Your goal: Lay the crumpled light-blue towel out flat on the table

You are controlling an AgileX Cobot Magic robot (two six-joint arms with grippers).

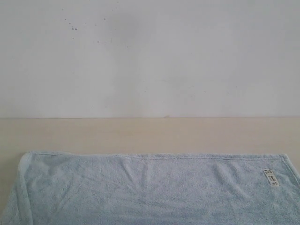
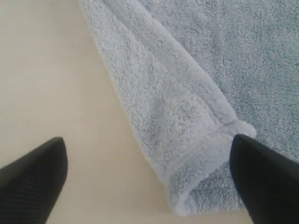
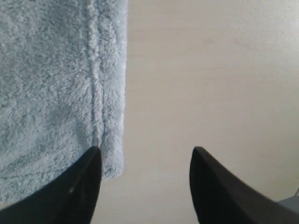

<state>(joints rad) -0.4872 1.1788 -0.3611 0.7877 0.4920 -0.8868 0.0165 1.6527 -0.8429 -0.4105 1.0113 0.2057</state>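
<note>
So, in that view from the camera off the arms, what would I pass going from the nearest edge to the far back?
Light-blue towel, with its small white label near the right corner → bare strip of beige table → white wall with a few dark specks.

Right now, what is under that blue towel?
Only the beige table, which shows bare around the towel. Along one side, a folded strip of the cloth lies on the towel itself. Whatever the cloth covers in the middle cannot be seen.

Towel (image 1: 150,187) on table (image 1: 150,133) (label (image 1: 271,177) rightward)
</note>
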